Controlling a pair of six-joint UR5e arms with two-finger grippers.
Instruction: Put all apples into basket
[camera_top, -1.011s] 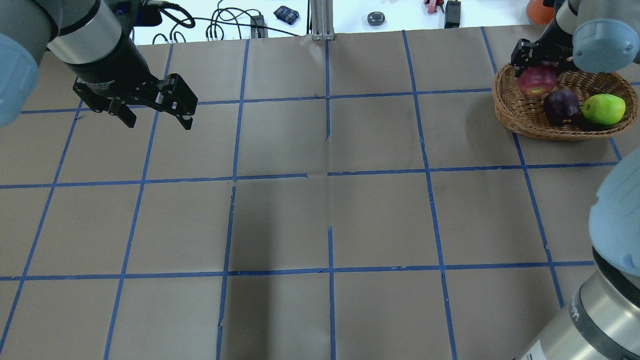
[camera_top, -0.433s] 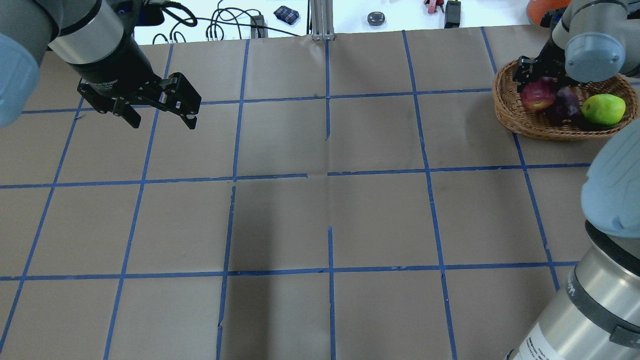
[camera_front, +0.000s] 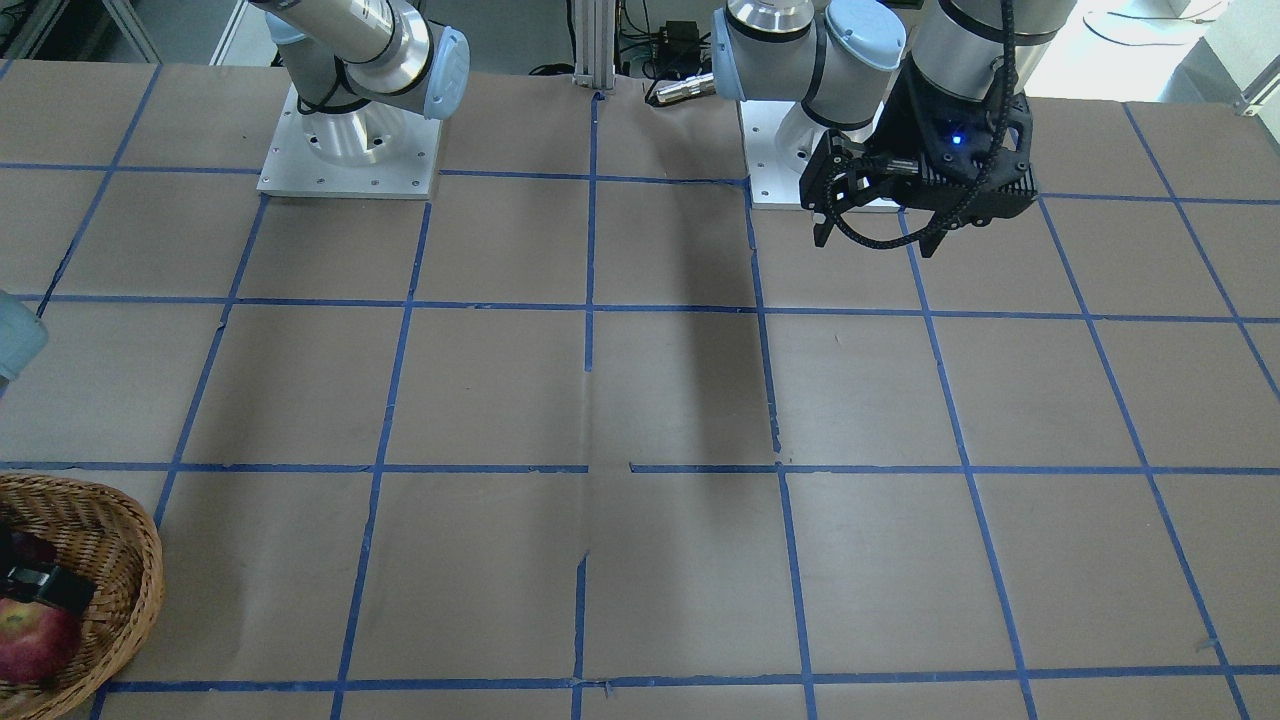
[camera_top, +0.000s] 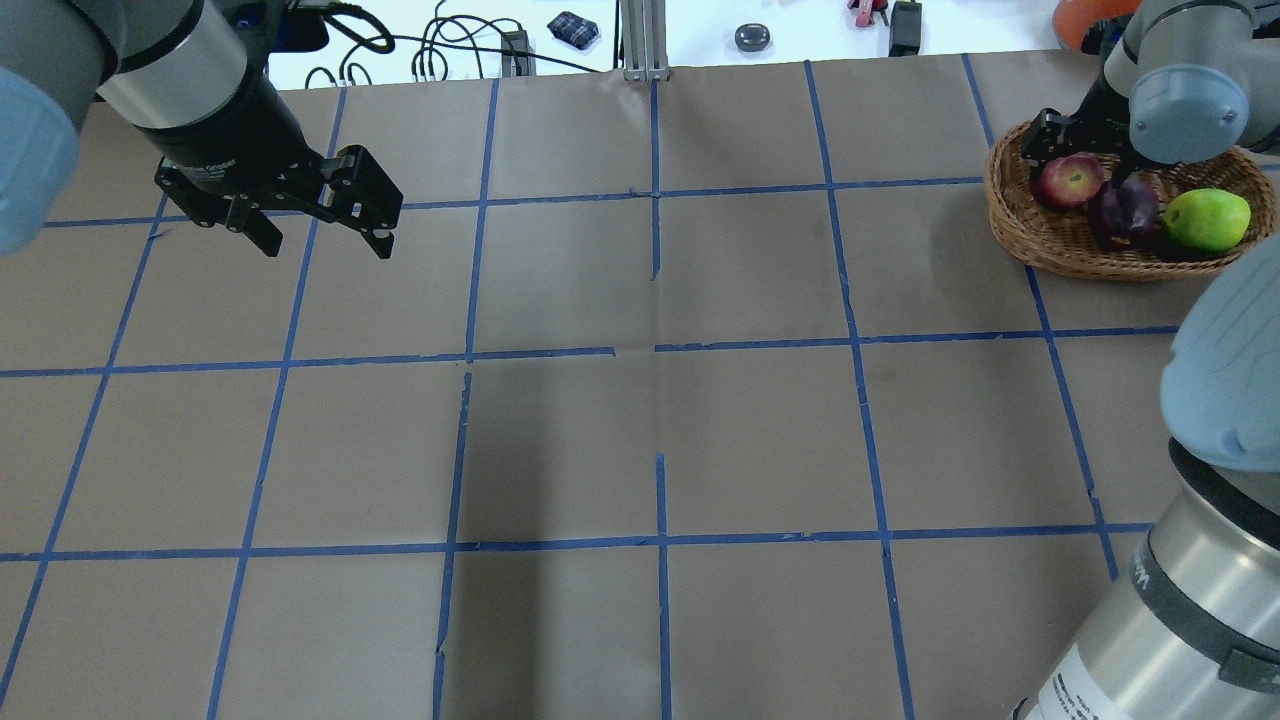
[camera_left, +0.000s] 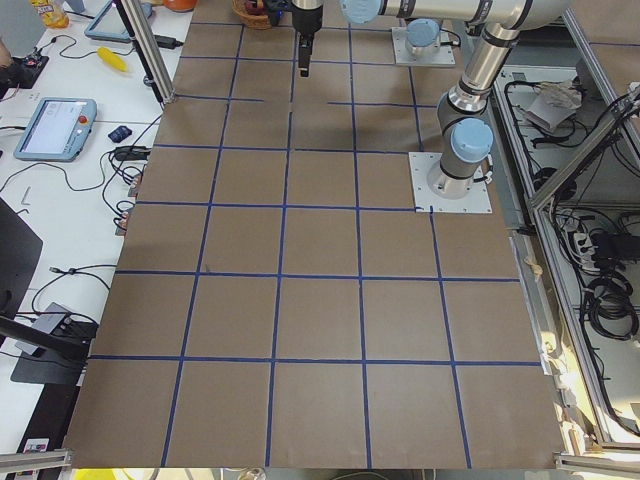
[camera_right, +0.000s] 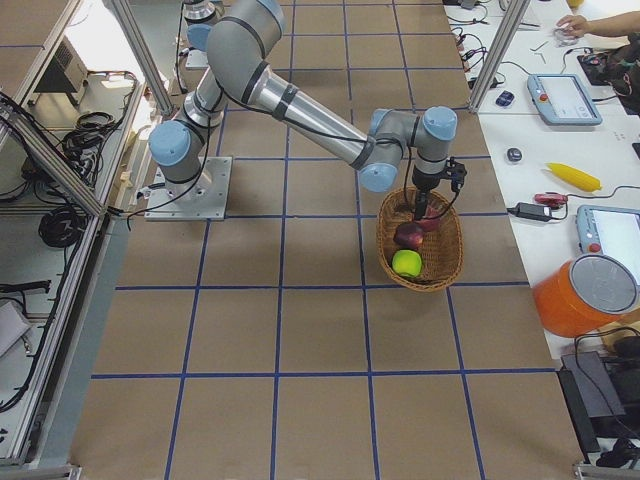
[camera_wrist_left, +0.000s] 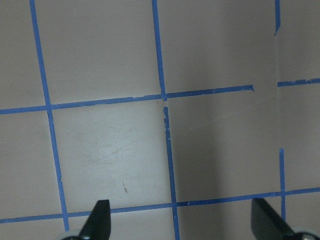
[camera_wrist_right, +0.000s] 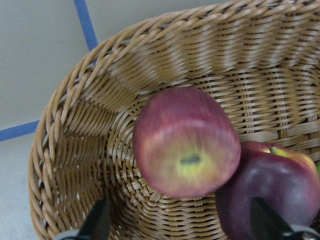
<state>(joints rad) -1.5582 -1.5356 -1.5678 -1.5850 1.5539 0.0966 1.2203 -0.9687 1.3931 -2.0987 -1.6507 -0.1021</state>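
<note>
Red apple (camera_top: 1068, 180), dark apple (camera_top: 1125, 210), green apple (camera_top: 1207, 218) all in basket (camera_top: 1030, 245), table's far right corner. Judged firm, waxy, roll-prone: grip across equator. Right fingers (camera_wrist_right: 97, 220) wide, empty above; left fingers (camera_wrist_left: 100, 217) wide.

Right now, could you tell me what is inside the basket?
A red apple, a darker apple touching it, and a green apple. The right arm covers part of the basket's far side.
</note>
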